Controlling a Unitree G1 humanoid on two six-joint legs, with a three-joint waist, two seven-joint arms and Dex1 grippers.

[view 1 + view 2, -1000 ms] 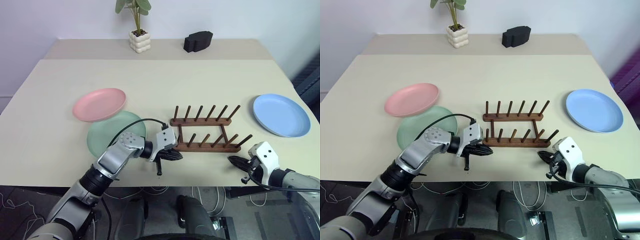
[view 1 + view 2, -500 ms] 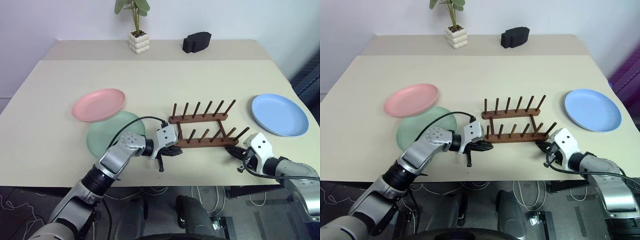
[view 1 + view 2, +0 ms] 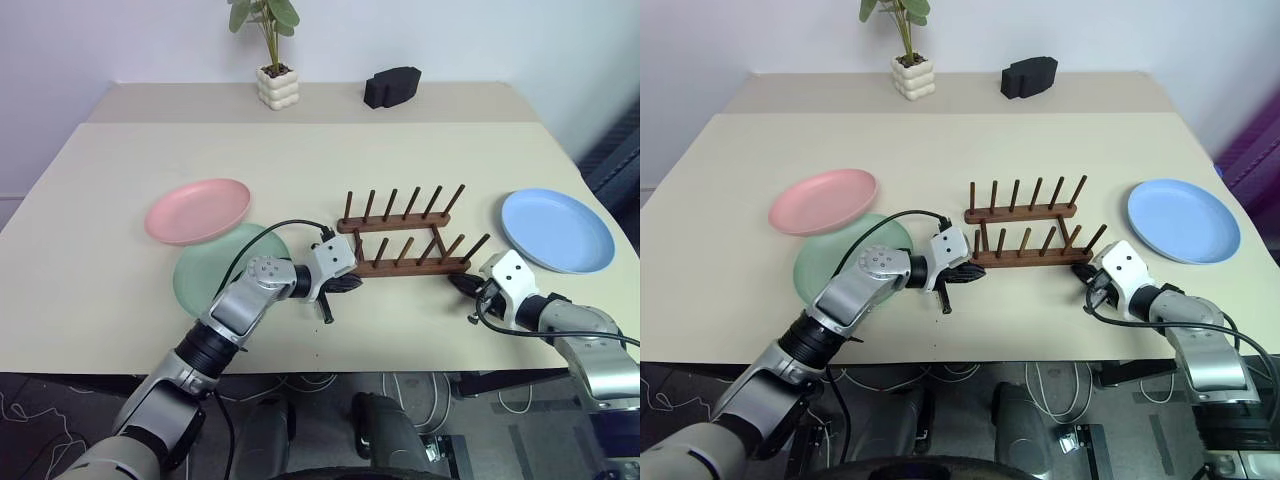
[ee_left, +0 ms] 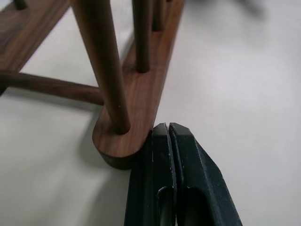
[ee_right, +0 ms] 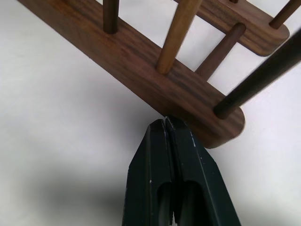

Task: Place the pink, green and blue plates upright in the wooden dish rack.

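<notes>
Wooden dish rack [image 3: 405,239], dark brown with two parallel rails of upright pegs joined by crossbars, standing empty near the middle of the beige surface [image 3: 330,160]. The left claw [image 3: 348,285], its two black fingers pressed together and holding nothing, meets the rounded left end of the rack's near rail; in the left wrist view the fingertips [image 4: 168,134] touch that rail end beside its first peg. The right claw [image 3: 462,283], likewise pressed together and empty, meets the near rail at its right end, the tips [image 5: 165,125] against the rail's edge in the right wrist view. The pink plate [image 3: 198,210] lies flat to the left of the rack, its near edge overlapping the green plate [image 3: 215,272], which lies partly behind the left arm. The blue plate [image 3: 556,229] lies flat to the right of the rack, apart from it. A potted plant [image 3: 277,70] and a black block [image 3: 392,85] stand at the far edge of the surface.
</notes>
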